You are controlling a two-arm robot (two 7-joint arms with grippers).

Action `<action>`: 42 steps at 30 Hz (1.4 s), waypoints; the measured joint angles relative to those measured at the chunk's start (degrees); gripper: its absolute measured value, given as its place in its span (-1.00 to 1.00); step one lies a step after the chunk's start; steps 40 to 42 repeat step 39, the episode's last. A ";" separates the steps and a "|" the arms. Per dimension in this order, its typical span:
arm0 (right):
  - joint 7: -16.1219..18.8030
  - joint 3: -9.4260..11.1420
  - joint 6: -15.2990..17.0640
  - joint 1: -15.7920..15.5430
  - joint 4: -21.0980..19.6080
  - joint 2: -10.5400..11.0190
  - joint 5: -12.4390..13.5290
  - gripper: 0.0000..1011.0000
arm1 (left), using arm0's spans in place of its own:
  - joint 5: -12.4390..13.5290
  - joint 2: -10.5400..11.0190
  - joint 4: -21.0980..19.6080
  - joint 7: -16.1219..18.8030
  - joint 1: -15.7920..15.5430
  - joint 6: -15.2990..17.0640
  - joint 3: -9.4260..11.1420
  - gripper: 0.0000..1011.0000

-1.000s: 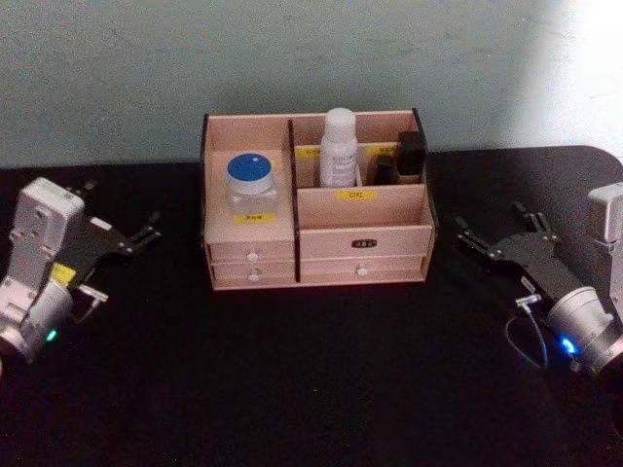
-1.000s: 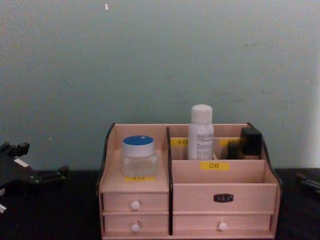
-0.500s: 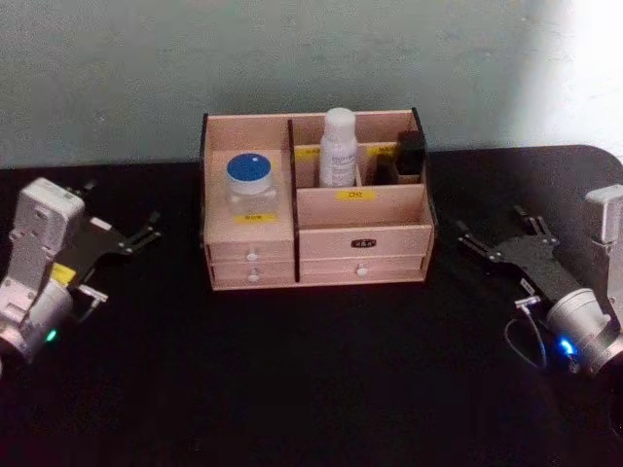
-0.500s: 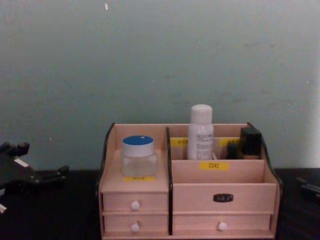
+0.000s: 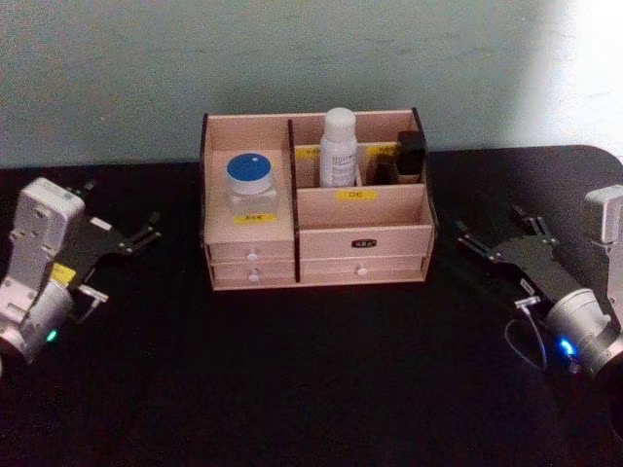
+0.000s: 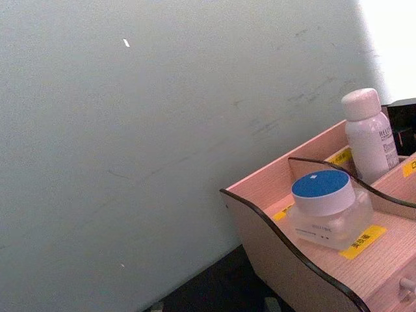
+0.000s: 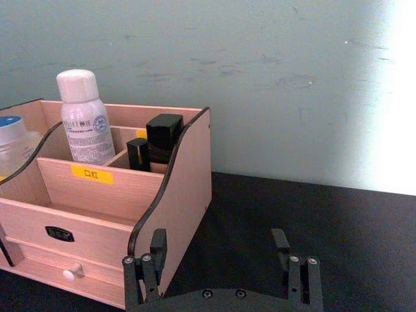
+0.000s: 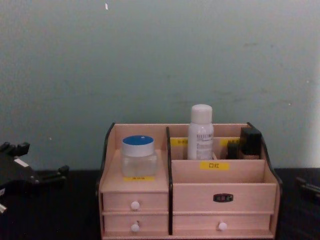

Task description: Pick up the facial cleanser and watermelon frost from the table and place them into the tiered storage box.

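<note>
Standing upright in the light wooden tiered storage box (image 5: 316,199): tall white facial cleanser (image 5: 339,147) in a back compartment, blue-lidded frosted watermelon frost (image 5: 251,184) on the left shelf — small dark bottles (image 5: 410,156) beside, partly hidden. Parked well apart on black table (image 5: 311,379): left gripper (image 5: 131,236), right gripper (image 7: 221,250) — both spread, empty.

A light wooden tiered storage box (image 5: 362,208) with dark side edges stands on the black table (image 5: 311,379) against the pale wall. The short frosted jar with the blue lid (image 5: 252,183) sits in its left compartment; the tall white plastic bottle (image 5: 338,148) stands upright in a rear compartment. Left gripper (image 5: 146,233) and right gripper (image 5: 487,238), fingers apart, rest well clear on either side.
</note>
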 joint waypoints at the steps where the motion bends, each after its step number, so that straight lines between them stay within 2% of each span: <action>1: 0.00 -0.01 0.00 0.00 0.00 0.00 0.00 0.98 | 0.00 0.00 0.00 0.00 0.00 0.00 0.00 0.98; 42: 0.00 -0.05 -0.03 -0.02 -0.08 0.05 0.09 0.98 | 0.00 0.00 0.00 0.00 0.00 0.00 0.00 0.98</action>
